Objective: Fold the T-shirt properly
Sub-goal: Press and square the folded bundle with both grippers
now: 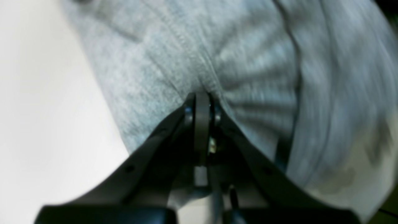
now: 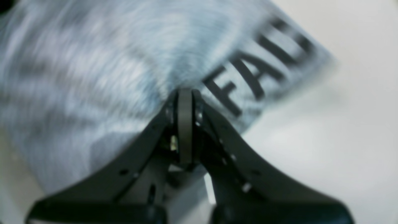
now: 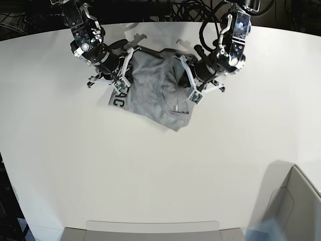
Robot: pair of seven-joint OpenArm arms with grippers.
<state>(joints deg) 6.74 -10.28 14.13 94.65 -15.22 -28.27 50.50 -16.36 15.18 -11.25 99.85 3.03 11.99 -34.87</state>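
the heather-grey cotton t-shirt (image 3: 150, 90) with black block lettering is held bunched above the white tabletop (image 3: 150, 170) near its far edge, between the two arms. the left end effector (image 1: 202, 96) is clamped on a stitched fold of grey fabric. the right end effector (image 2: 185, 93) is clamped on the cloth just beside the lettering.

Bold black block letters reading "FAC" stand on the heather-grey cotton T-shirt (image 2: 124, 62), blurred in the right wrist view. The base view shows "AC" on its folded-over edge.
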